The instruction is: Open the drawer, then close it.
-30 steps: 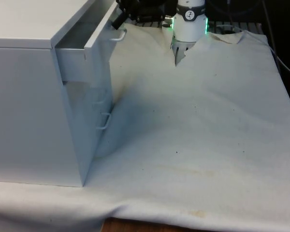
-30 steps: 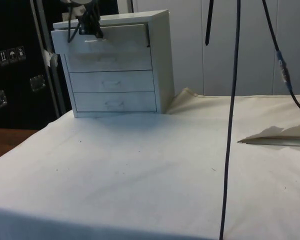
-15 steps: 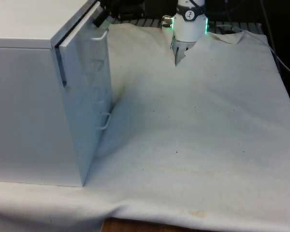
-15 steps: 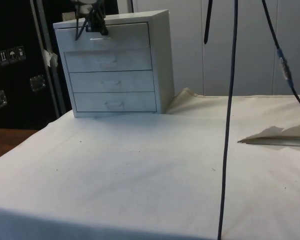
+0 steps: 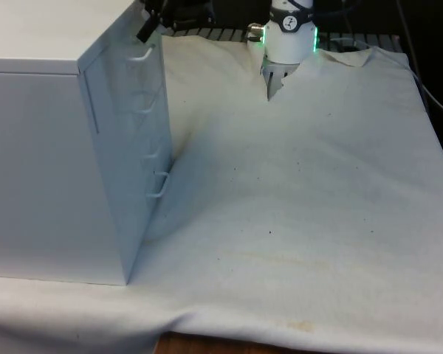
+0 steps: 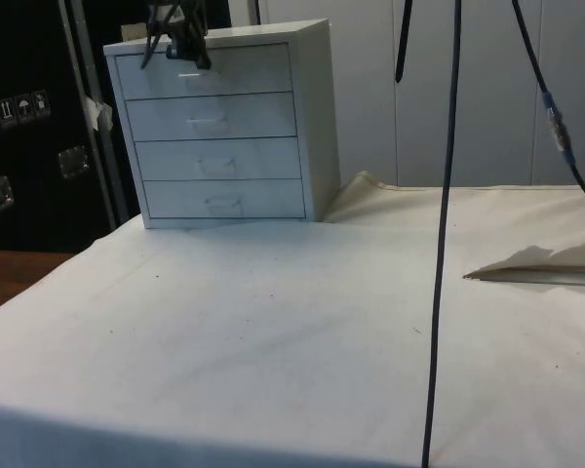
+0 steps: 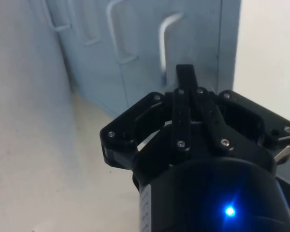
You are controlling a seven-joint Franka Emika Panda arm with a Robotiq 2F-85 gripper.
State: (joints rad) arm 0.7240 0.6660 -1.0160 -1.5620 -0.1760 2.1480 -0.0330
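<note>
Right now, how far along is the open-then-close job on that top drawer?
It looks nearly finished. Done: the top drawer sits flush with the three drawers below it in the chest of drawers, so it appears closed. In hand: the gripper is at the drawer's handle, fingers together. Left: backing the gripper away from the chest.

Setting: a robot lab or test cell, not a home. Evidence: a work table under a plain white cloth [image 5: 317,192], wrinkled and lightly stained, with a single white chest of drawers [image 6: 224,127] set on it as a test piece. Pale wall panels stand behind the table. Loose black cables [image 6: 444,244] drop through the side view. Dark equipment cabinets [image 6: 29,117] with handling-symbol stickers stand beside the chest.
</note>
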